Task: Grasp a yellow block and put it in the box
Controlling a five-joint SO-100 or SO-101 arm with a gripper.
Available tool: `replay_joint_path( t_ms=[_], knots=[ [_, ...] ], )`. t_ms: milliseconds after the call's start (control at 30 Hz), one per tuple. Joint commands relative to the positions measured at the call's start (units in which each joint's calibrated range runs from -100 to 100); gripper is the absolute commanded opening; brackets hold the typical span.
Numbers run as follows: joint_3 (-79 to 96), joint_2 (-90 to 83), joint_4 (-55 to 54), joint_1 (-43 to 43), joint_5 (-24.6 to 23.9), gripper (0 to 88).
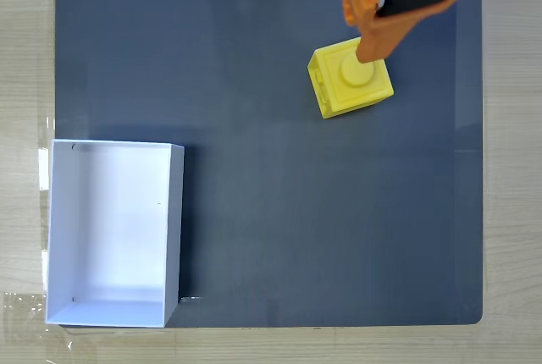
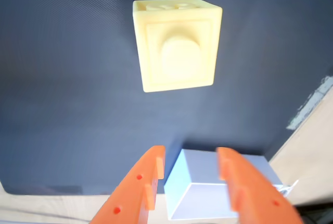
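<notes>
Yellow block (image 1: pixel 350 79) sits upright on the dark mat (image 1: pixel 279 228), stud up, and the orange gripper (image 2: pixel 186 162) hovers above it, fingers apart, holding nothing. White box (image 1: pixel 113 233) waits well apart, at the mat's lower-left corner in the fixed view.

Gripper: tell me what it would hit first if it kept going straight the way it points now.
Probably the yellow block. In the wrist view the gripper stands open with the block ahead of its fingers; in the fixed view a fingertip overlaps the block's stud. How far above it hangs is unclear. The box lies off that line.
</notes>
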Motion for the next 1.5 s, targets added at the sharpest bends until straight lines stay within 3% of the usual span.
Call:
replay_joint_path(
  t_ms=[0,100,233,933,1067,1300,1467],
  knots=[
    [-5.1,3.6,2.4,-0.5,0.2,34.9],
    [-4.5,5.9,2.5,-0.9,0.2,47.0],
    [-4.4,8.8,2.5,-1.6,0.3,54.0],
    [-4.5,29.2,2.4,-1.6,0.2,54.0],
    [-4.6,31.3,2.3,-1.6,0.2,50.2],
    [-5.2,32.3,0.8,-1.5,0.2,29.2],
    [-5.5,31.6,-1.0,-0.8,0.2,25.7]
  ],
)
